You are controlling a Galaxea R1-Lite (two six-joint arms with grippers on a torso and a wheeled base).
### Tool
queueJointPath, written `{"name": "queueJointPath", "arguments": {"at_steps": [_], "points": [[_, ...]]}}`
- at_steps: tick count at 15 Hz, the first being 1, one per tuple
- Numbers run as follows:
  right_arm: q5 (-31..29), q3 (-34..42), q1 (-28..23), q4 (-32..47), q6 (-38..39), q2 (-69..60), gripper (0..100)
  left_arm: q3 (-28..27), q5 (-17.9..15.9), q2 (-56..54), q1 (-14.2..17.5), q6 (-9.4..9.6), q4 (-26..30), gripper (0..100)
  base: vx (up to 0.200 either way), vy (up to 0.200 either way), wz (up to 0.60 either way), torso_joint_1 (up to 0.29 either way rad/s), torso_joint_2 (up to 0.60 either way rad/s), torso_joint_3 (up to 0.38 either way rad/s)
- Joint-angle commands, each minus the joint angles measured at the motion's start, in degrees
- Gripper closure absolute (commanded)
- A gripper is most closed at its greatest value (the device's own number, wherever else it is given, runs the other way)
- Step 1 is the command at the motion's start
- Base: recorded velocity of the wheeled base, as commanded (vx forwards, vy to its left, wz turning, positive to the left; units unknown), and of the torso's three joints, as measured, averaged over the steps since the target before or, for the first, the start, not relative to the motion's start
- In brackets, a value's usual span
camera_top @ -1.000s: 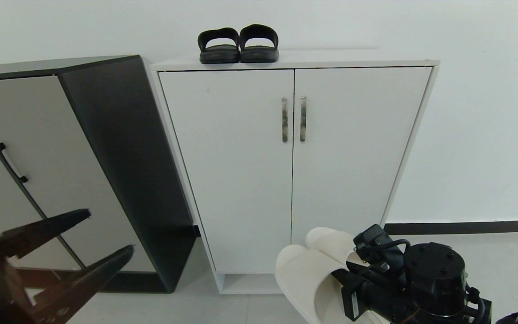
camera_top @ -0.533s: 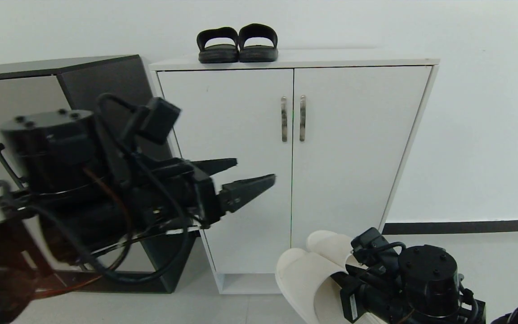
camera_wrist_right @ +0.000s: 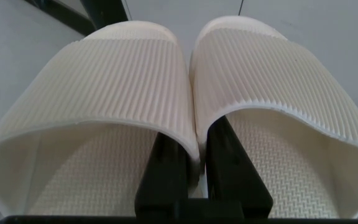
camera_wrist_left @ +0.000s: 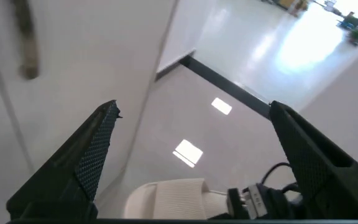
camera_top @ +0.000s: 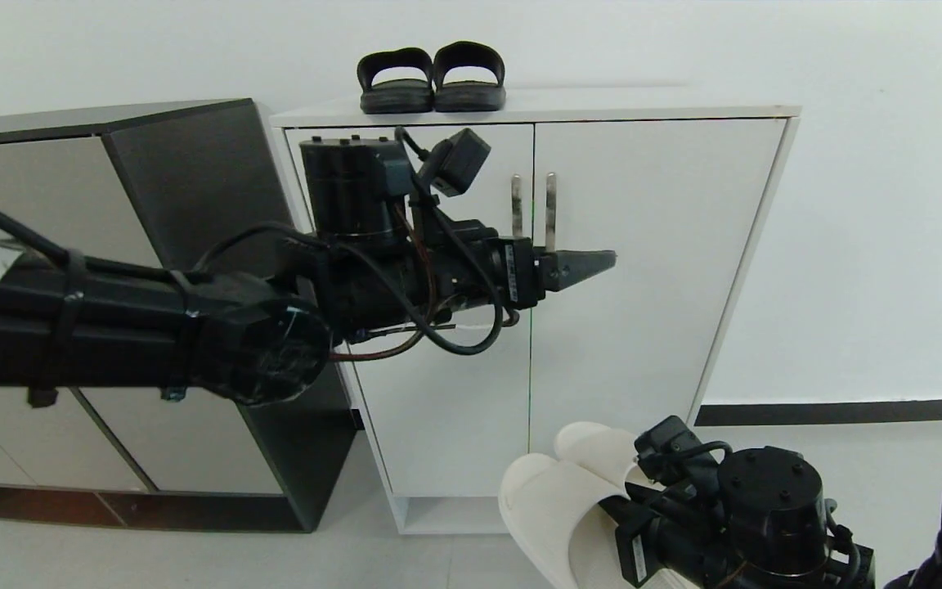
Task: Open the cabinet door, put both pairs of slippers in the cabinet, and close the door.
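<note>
Left gripper [camera_wrist_left: 191, 134]: fingers spread wide, held in front of the right door [camera_top: 651, 270], tips just beside the 2 handles [camera_top: 551, 204]. Both doors of the white cabinet [camera_top: 684, 114] are shut. Right gripper [camera_wrist_right: 194, 171]: low before the cabinet, clamped on the touching inner strap edges of the white slippers [camera_wrist_right: 247, 74]. Black slippers [camera_top: 432, 79] sit on the cabinet top.

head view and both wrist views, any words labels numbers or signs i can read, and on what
None can be read.
Pale sticker on the left gripper: too small to read.
Pale label by the right gripper: too small to read.
White two-door cabinet, black slippers, cream ribbed slippers: no print shows.
</note>
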Motion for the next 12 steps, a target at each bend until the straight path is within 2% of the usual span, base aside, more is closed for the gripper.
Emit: {"name": "queueJointPath", "arguments": {"at_steps": [1,2,3,6,7,10,12], "points": [[-0.1,0.1,0.01,-0.34,-0.02,0.91,100,-7.68,-3.72,3.49,1.07,-1.33,4.6,0,0.0,0.0,0.0,0.0,0.0,0.0],[-0.1,0.19,0.01,-1.31,-0.02,1.09,100,-9.62,-7.59,3.93,2.12,-3.7,5.04,0,0.0,0.0,0.0,0.0,0.0,0.0],[-0.1,0.27,0.01,-1.4,-0.02,1.0,100,-10.58,-9.26,4.54,2.92,-4.67,5.04,0,0.0,0.0,0.0,0.0,0.0,0.0],[0.08,0.71,0.01,-1.4,-0.11,0.91,100,-11.72,-10.32,6.04,4.5,-4.67,4.96,0,0.0,0.0,0.0,0.0,0.0,0.0],[0.08,0.63,0.01,-1.4,-0.11,0.91,100,-14.27,-9.61,7.44,4.67,-4.75,5.22,0,0.0,0.0,0.0,0.0,0.0,0.0],[0.17,0.71,0.01,-1.4,-0.02,1.09,100,-17.88,-4.6,9.99,4.15,-4.67,5.31,0,0.0,0.0,0.0,0.0,0.0,0.0],[0.17,0.71,0.01,-1.4,-0.02,1.09,100,-19.46,-4.43,10.34,3.88,-4.75,5.4,0,0.0,0.0,0.0,0.0,0.0,0.0]]}}
